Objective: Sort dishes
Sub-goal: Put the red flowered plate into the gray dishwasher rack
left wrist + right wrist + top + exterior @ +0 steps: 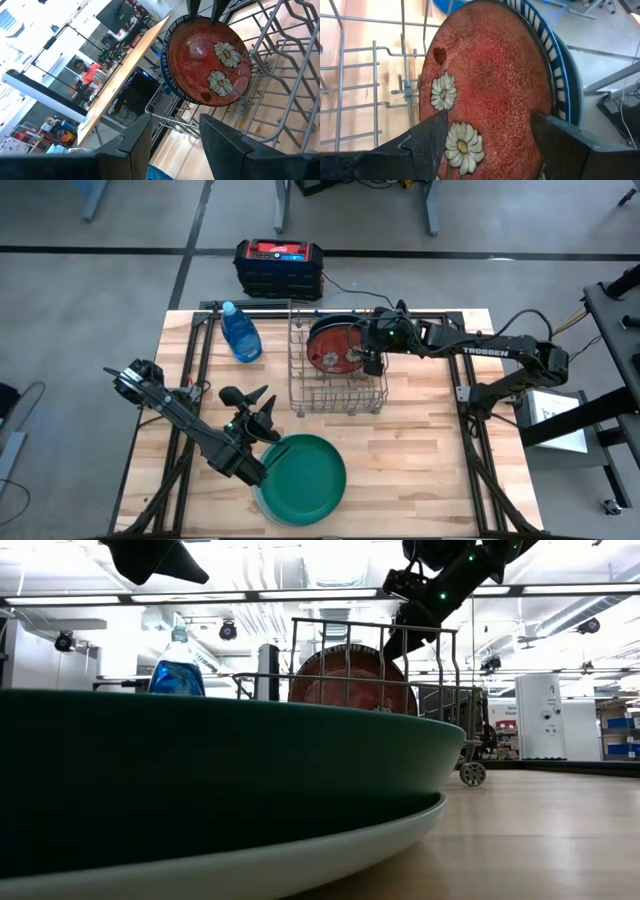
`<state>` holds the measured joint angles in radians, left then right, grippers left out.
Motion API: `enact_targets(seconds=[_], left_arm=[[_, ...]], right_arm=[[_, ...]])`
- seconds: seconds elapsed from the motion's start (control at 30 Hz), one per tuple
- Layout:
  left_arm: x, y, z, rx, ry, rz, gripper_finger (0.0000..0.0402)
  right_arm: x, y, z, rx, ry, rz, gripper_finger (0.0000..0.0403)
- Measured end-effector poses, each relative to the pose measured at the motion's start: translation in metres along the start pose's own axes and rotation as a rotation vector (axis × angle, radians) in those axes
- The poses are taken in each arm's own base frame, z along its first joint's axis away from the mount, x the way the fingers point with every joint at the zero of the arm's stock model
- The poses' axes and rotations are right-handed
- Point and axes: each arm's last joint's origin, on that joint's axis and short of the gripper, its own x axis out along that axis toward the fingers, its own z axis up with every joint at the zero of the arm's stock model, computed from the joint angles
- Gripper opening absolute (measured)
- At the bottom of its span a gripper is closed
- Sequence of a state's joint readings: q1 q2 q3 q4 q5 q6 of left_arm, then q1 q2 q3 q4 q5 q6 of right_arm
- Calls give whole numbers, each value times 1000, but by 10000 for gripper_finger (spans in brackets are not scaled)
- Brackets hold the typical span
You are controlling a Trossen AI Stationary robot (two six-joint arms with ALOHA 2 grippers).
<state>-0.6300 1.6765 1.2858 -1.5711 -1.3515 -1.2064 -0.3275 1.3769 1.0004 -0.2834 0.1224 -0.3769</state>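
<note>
Right now the right gripper is hovering open-jawed around the red plate, standing in the wire rack at upper centre; pulling away crookedly risks tipping it. Left gripper is waiting open.

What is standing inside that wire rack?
In the wire rack, a red plate with daisies stands on edge. Directly behind it a striped plate's rim shows, with a darker edge beyond; the red plate hides the rest.
</note>
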Motion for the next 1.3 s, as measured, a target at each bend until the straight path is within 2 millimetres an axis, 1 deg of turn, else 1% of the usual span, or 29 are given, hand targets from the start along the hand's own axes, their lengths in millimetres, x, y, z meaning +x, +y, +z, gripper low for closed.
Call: enact_targets(seconds=[0.27, 0.4, 0.57, 0.67, 0.87, 1.0, 1.1, 1.17, 1.23, 1.3], left_arm=[[0, 0, 1, 0, -30, 12, 155], [2, 1, 3, -6, -75, 36, 155], [14, 4, 5, -37, -71, 76, 155], [24, 5, 6, -61, -47, 102, 155], [50, 5, 9, -87, 39, 149, 155], [78, 4, 11, -64, 176, 145, 155], [102, 3, 13, -44, 320, 68, 155], [117, 1, 16, -11, 390, -27, 155], [129, -1, 20, 42, 411, -134, 155], [134, -2, 25, 86, 393, -216, 155]], right_arm=[[-1, 0, -2, -1, 25, 1, 259], [-8, 0, -4, 6, 55, 6, 258], [-21, 0, -9, 56, 115, 3, 260], [-29, 0, -11, 86, 129, 5, 254], [-36, 0, -14, 162, 132, 1, 238], [-38, 0, -16, 208, 142, 1, 232], [-37, 1, -19, 237, 162, 3, 231], [-35, 3, -23, 248, 176, 6, 234], [-33, 6, -29, 252, 198, 11, 237], [-30, 8, -34, 260, 218, 14, 239]])
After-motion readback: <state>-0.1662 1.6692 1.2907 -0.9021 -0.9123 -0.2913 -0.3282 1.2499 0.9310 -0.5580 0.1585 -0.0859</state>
